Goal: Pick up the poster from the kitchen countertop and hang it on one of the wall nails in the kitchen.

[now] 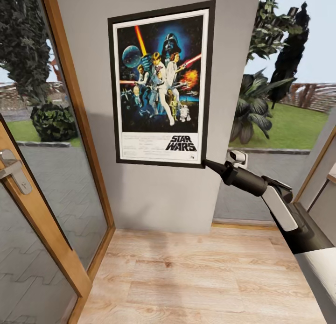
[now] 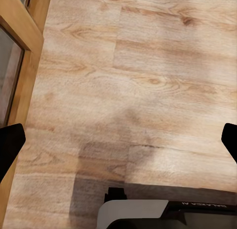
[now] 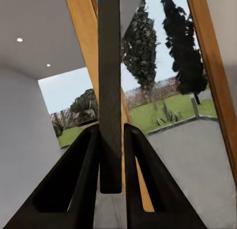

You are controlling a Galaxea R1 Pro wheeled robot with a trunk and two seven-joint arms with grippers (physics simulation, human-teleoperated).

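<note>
Poster [image 1: 161, 83] is held in front of the grey wall [image 1: 158, 198], upper middle of the frame — right hand [image 1: 208, 164] clamped on its bottom right corner. Left hand [image 2: 118, 140] hangs over the wooden floor [image 2: 148, 66], fingers apart.

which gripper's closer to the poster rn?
Right. The right gripper is clamped on the poster at its lower right corner; the left gripper hangs open over the wooden floor.

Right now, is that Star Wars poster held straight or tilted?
Slightly tilted. The poster is held in front of the grey wall, its frame leaning a little, and the right tool is shut on its lower right corner.
</note>
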